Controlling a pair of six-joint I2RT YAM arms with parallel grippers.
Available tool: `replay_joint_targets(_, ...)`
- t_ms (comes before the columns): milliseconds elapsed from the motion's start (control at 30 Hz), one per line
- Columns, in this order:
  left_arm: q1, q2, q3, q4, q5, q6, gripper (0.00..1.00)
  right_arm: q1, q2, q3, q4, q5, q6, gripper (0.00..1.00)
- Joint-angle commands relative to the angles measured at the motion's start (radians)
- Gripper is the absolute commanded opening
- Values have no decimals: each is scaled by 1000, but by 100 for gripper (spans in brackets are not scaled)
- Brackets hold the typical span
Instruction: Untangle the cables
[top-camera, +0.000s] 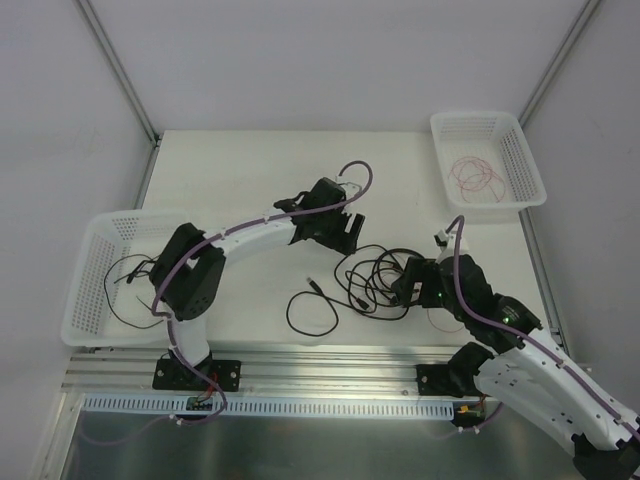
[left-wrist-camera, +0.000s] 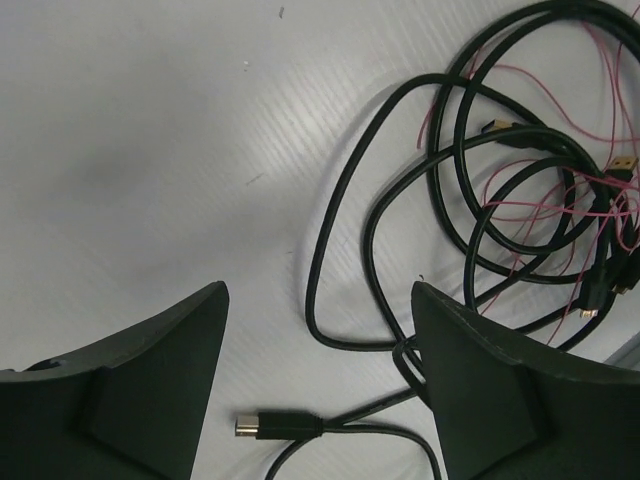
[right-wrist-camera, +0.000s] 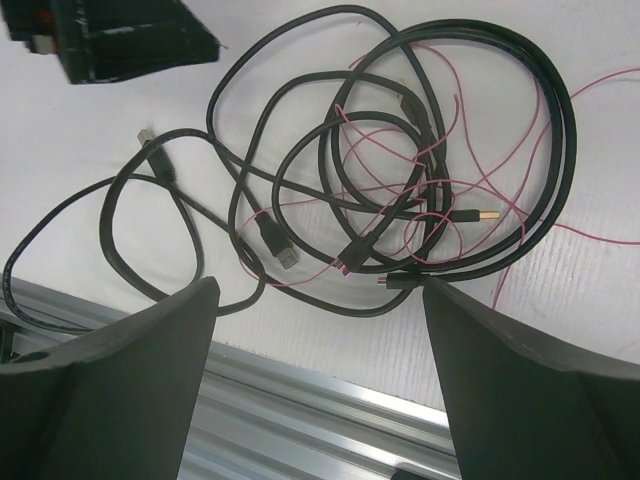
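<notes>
White table (top-camera: 250, 160), grey walls. Top view alone shows right basket (top-camera: 487, 118) holding red strand (top-camera: 478, 178). Cables (top-camera: 375, 280) lie mid-table, between arms. Wrist views reveal black loops, gold-tipped plugs, fine red wire (right-wrist-camera: 590, 233) threaded through. Left gripper (left-wrist-camera: 318, 290) and right gripper (right-wrist-camera: 320, 285) both spread, empty.

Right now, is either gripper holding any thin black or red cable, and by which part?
Nothing is held. The left gripper and the right gripper are both open above the tangled thin black and red cables lying on the white table.
</notes>
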Motion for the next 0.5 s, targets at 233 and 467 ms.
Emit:
replay_joint_targets(233,-39,204,140,-6,126,148,61,6,1,-45,69,-12,20,88)
replay_joint_targets(467,-53,265,142,-1,57,135,29,5,16,-54,96,-19,32,87)
